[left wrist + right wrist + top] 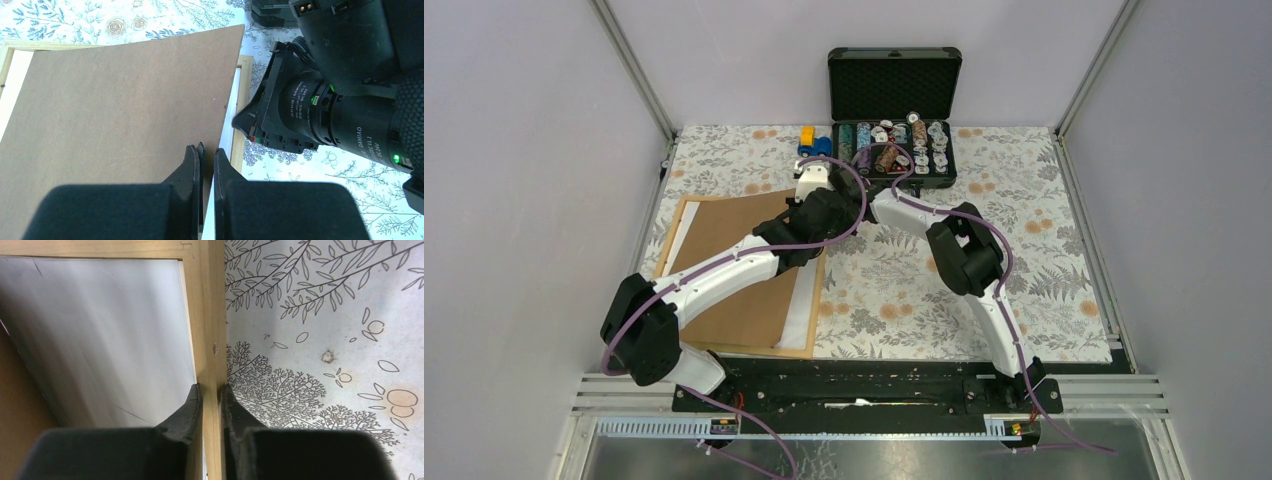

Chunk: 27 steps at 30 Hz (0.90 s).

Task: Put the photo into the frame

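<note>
The frame of light wood lies on the left of the table. A brown hardboard backing sheet covers most of it. My left gripper is shut on the board's right edge and holds it tilted up. A white sheet, apparently the photo, lies in the frame under the board; its printed scene does not show. I cannot tell whether the left fingers pinch it too. My right gripper is shut on the frame's right rail near its far corner, with the white sheet beside it.
An open black case of poker chips stands at the back centre, with a yellow and blue toy to its left. The right arm's wrist hangs close to the right of my left gripper. A floral cloth covers the table.
</note>
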{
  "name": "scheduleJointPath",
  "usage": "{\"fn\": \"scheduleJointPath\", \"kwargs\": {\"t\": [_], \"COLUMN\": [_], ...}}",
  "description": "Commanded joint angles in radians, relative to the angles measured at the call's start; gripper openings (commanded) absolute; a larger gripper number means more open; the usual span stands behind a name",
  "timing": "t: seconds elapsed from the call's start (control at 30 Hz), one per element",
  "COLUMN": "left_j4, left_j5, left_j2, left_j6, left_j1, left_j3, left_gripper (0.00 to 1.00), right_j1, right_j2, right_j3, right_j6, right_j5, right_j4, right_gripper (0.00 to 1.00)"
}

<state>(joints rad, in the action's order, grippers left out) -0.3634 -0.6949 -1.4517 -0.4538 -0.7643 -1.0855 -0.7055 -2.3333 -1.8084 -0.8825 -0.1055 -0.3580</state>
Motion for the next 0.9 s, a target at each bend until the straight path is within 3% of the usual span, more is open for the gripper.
{"fn": "scheduleJointPath", "kwargs": {"t": [0.0,0.2,0.23,0.3,0.33,0.4,0.53,0.67,0.77,0.87], "left_j4": [0.103,0.095,0.093,0.089,0.091,0.104,0.085,0.052,0.03,0.025], "left_j5": [0.064,0.054,0.049,0.043,0.045,0.054,0.077,0.06,0.049,0.05], "left_j2": [0.044,0.039,0.037,0.032,0.029,0.029,0.013,-0.016,-0.025,-0.02], "left_j6": [-0.115,-0.117,-0.117,-0.116,-0.114,-0.113,-0.122,-0.135,-0.15,-0.16], "left_j1": [0.0,0.001,0.001,0.002,0.001,0.002,0.007,0.008,0.01,0.01], "left_j3": [0.009,0.012,0.012,0.011,0.014,0.026,0.011,-0.004,-0.011,-0.011], "left_gripper": [0.0,0.0,0.0,0.0,0.0,0.0,0.0,0.0,0.0,0.0], "right_j1": [0.0,0.013,0.023,0.047,0.058,0.078,0.116,0.131,0.132,0.131], "right_j2": [-0.065,-0.032,-0.018,0.019,0.052,0.14,0.269,0.336,0.319,0.276], "right_j3": [-0.003,0.06,0.094,0.157,0.198,0.327,0.552,0.759,0.766,0.718], "right_j6": [0.03,0.074,0.065,0.042,0.034,0.019,-0.045,-0.283,-0.436,-0.531], "right_j5": [0.063,-0.024,-0.067,-0.145,-0.161,-0.219,-0.39,-0.53,-0.572,-0.582], "right_j4": [-0.075,0.018,0.07,0.129,0.159,0.265,0.555,1.009,1.205,1.258], "right_gripper": [0.02,0.0,0.06,0.44,0.58,0.68,0.72,0.79,0.81,0.82]}}
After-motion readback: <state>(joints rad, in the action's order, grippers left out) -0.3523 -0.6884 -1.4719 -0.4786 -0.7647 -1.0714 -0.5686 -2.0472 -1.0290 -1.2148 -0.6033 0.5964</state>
